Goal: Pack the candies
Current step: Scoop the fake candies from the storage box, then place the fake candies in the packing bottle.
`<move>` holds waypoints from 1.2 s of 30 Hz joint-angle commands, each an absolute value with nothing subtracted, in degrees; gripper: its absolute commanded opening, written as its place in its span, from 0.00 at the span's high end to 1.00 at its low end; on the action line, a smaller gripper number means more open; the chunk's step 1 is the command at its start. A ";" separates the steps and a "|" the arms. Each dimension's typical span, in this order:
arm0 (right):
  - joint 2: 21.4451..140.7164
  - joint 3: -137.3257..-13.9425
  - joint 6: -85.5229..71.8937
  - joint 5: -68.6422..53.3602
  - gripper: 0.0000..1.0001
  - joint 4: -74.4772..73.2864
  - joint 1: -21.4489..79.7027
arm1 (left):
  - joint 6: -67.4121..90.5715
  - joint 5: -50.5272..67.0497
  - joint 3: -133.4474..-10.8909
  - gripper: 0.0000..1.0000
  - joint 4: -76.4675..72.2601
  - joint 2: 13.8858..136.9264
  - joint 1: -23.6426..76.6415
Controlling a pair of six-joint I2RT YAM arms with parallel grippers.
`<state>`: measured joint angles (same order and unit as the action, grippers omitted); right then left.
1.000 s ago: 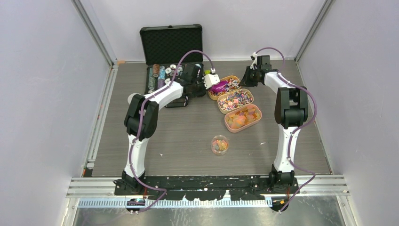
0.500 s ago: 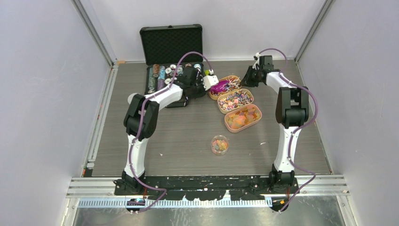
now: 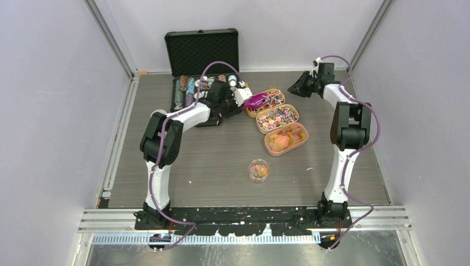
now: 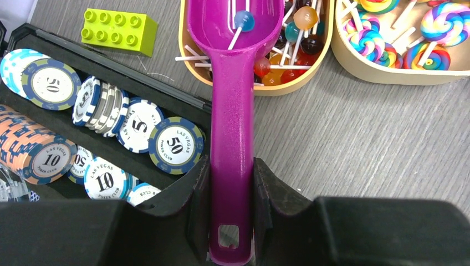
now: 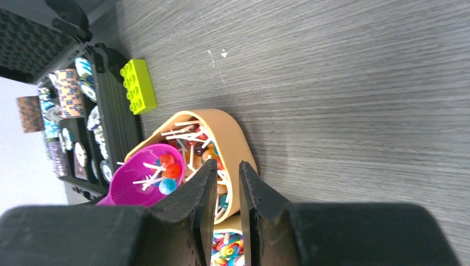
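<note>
Candies (image 4: 288, 52) sit in tan trays on the counter (image 3: 221, 155), a few already in the magenta scoop (image 4: 233, 83) which the left tool (image 4: 230, 194) clamps by its handle to dig, while the right tool (image 5: 227, 188) hovers nearly closed, empty.

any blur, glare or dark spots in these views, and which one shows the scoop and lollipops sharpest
Left wrist view is sharpest: chip lettering is readable, and the magenta scoop shows a soft sheen, its handle clamped by the left gripper. Right wrist view is crisp on the table grain, but its own fingers are dark and soft-edged. Top view is evenly lit with weak shadows; the candies are too small to resolve.
</note>
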<state>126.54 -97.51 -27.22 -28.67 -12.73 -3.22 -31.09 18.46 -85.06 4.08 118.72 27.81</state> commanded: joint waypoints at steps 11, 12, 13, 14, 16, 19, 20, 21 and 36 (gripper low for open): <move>114.69 -94.37 -31.73 -32.17 0.69 -8.51 -3.69 | -25.48 21.67 -79.89 1.00 -3.70 107.80 26.28; 113.83 -93.61 -31.79 -32.17 0.67 -8.58 -3.69 | -25.22 21.68 -79.38 1.00 -3.77 106.94 26.28; 112.82 -93.02 -31.88 -32.17 0.64 -8.92 -3.69 | -24.98 21.55 -79.13 1.00 -3.67 106.14 26.28; 111.90 -92.40 -32.01 -32.17 0.61 -9.22 -3.69 | -24.66 21.35 -78.94 1.00 -3.46 105.42 26.28; 109.85 -90.52 -32.37 -32.72 0.52 -9.69 -3.69 | -23.56 20.85 -79.08 1.00 -2.16 103.73 26.28; 105.93 -87.24 -32.26 -33.39 0.39 -10.44 -3.69 | -21.24 20.99 -78.94 1.00 -0.19 100.89 26.35; 104.52 -85.95 -32.18 -33.13 0.33 -10.69 -3.69 | -20.26 21.07 -78.48 1.00 0.94 99.77 26.36; 102.81 -84.40 -32.21 -32.85 0.30 -10.75 -3.69 | -19.37 21.24 -78.00 1.00 1.65 98.31 26.37; 72.38 -66.55 -29.50 -32.56 0.24 -19.08 -3.60 | -11.43 21.54 -79.48 1.00 26.79 77.32 29.14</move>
